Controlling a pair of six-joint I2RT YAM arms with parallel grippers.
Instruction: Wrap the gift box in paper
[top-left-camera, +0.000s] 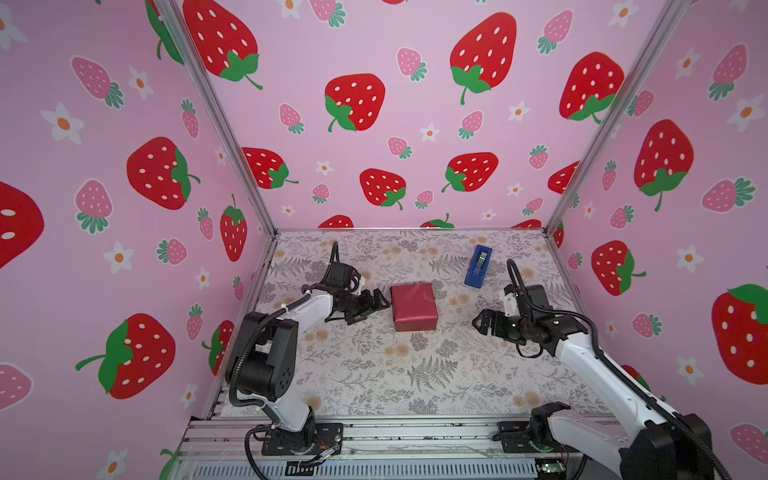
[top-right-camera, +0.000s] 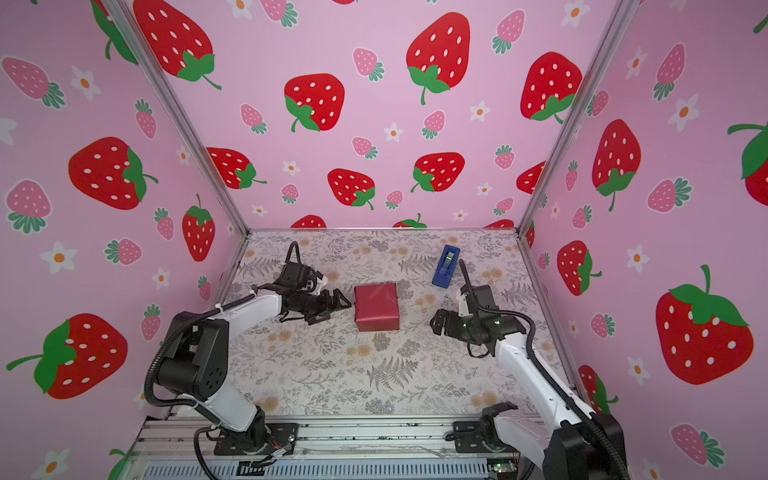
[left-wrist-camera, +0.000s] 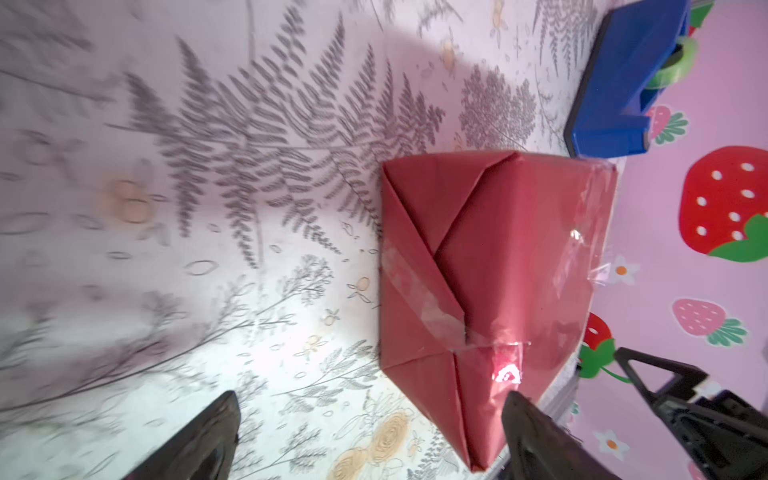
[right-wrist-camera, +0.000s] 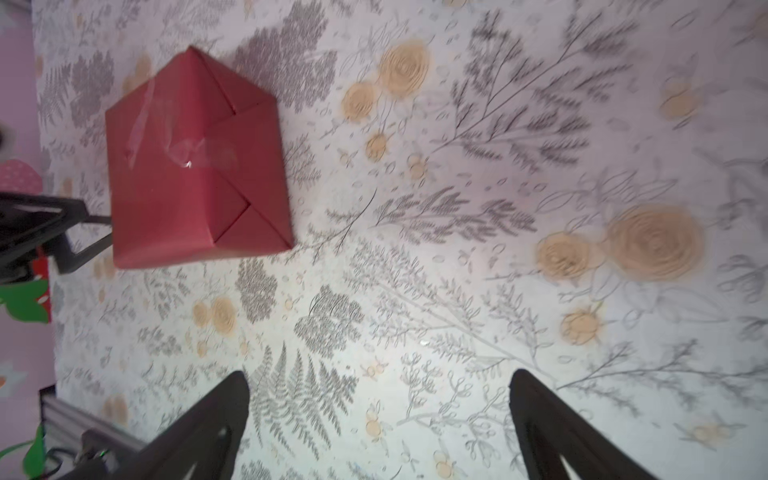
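paper (top-left-camera: 414, 306) fully encloses the gift box, which sits in the middle of the table (top-left-camera: 374, 374), folds secured with clear tape (left-wrist-camera: 419, 291). left gripper (top-left-camera: 373, 308): jaws wide apart, empty, just beside the box's left face. right gripper (top-left-camera: 481, 322): jaws wide apart, empty, standing clear on the right. blue tape dispenser (top-left-camera: 478, 266) lies behind.

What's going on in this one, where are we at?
The paper is folded and taped shut around the box, which is fully covered, in the middle of the table. Neither arm holds anything. The left pincer is open close beside the parcel, and the right pincer is open and well clear on the opposite side. The tape dispenser sits behind, with nothing touching it. The wrapping looks done.
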